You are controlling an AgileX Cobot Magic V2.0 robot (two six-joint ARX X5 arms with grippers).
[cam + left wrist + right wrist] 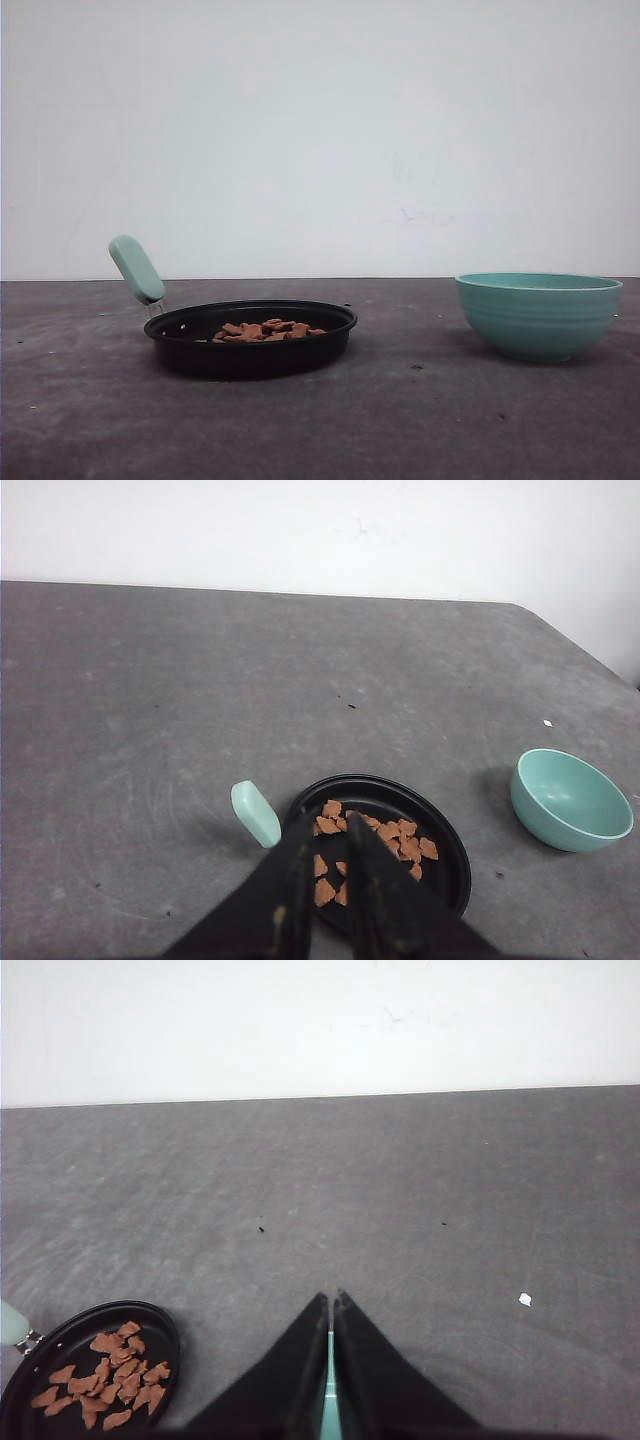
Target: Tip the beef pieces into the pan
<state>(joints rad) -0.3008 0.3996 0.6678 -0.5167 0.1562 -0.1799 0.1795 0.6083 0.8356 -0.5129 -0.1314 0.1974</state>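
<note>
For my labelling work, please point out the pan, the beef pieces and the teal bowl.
pan (250,357): front view, on its black outer wall.
beef pieces (268,329): front view, middle of the heap inside the pan.
teal bowl (538,320): front view, on its ribbed side.

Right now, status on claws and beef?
Left claw shut, empty. Right claw shut. Beef pieces in pan. Teal bowl upright beside it.

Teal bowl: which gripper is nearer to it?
Right. The right gripper hangs directly over the teal bowl, teal showing between its fingers. The left gripper is above the pan, bowl off to its side.
</note>
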